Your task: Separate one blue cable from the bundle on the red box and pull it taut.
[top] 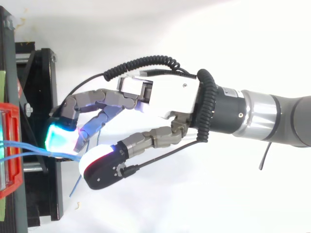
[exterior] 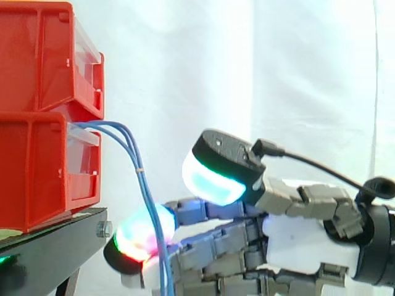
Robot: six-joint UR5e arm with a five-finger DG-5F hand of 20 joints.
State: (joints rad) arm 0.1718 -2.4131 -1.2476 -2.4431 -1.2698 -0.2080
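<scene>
- Blue cables (exterior: 140, 168) running past curled fingers (exterior: 133, 235), hand (top: 170, 97) just beside lower red bin (exterior: 43, 172)
- cables leaving bin front, drooping below it
- thumb (exterior: 213, 179) raised clear of cables

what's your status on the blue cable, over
Hand at the blue cables hanging from the red bin, grip unclear. Cables slack, not taut. Nothing in the way.
</scene>
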